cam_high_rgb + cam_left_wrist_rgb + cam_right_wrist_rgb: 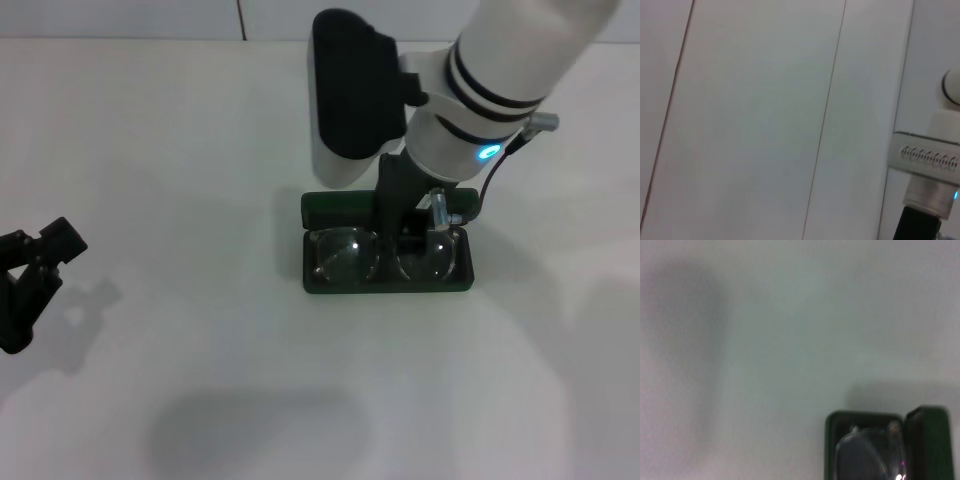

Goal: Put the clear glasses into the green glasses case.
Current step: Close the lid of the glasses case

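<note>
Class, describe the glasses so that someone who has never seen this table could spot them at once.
On the white table, find the right arm's tool reaching down mid-table. Under it sits an open green case, the only dark box there. The glasses lie inside it: clear frame, clear lenses, see-through against the dark lining.

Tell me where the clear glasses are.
Head view: the clear glasses lie inside the open green glasses case, centre-right on the table, under the right end effector.

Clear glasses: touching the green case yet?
Touching. Head view shows the clear glasses lying inside the open green glasses case, with the right gripper above them.
</note>
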Action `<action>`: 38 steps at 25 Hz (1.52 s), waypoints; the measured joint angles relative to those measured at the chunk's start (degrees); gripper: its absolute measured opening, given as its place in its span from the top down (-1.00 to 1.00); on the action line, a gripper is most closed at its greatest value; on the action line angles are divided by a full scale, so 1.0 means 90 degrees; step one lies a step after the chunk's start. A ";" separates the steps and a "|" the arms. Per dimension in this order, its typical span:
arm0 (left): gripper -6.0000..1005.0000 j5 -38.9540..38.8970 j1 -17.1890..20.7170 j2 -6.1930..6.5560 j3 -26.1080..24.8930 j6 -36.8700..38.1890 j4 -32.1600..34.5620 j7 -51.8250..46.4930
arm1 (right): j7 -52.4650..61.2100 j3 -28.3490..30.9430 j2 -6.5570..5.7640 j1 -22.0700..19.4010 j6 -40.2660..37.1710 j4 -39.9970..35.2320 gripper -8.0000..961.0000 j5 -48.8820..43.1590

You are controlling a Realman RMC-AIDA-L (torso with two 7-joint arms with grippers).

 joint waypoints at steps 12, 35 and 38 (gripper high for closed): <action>0.82 -0.0185 -0.0135 -0.0011 -0.0010 0.0044 0.0003 -0.0147 | -0.0428 0.1142 -0.0032 -0.2963 -0.0068 -0.4174 0.59 0.0171; 0.81 0.2149 -0.3431 -0.0273 0.0056 -0.1769 -0.0023 -0.2032 | -0.3747 0.6681 -0.0067 -0.4957 0.0073 -0.0441 0.59 0.5430; 0.78 0.2434 -0.3855 -0.0349 0.0217 -0.2295 -0.0384 -0.2115 | -0.3961 0.6939 -0.0081 -0.4914 -0.0034 0.0121 0.59 0.5524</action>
